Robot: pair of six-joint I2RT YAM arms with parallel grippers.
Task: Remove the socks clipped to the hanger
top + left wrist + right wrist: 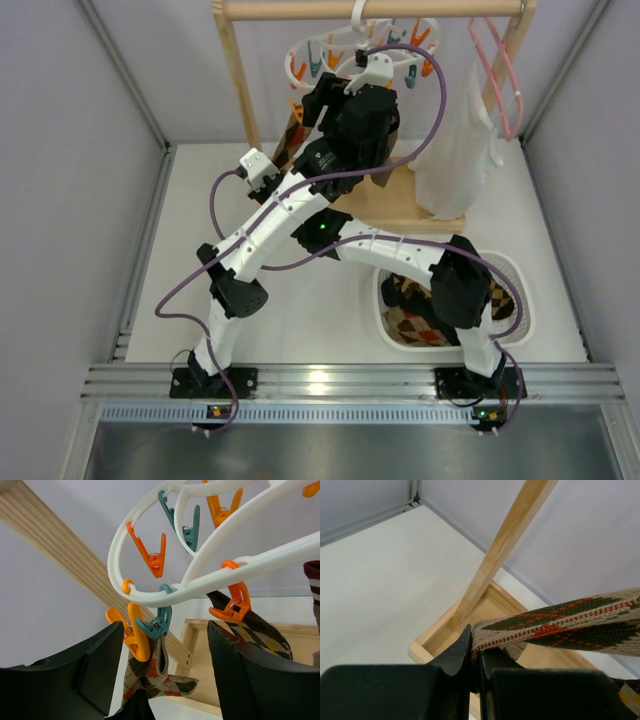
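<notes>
Argyle sock [570,622] lies clamped between fingers of the right gripper [476,654].

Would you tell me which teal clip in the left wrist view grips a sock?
The lower teal plastic clip, pinching the brown argyle sock; the upper teal clip hangs empty.

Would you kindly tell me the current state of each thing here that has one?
left tool, open.
right tool, shut on argyle sock.
teal clip, shut on a hanging sock.
hanger, hooked on the wooden rack.
basket, holding socks.
</notes>
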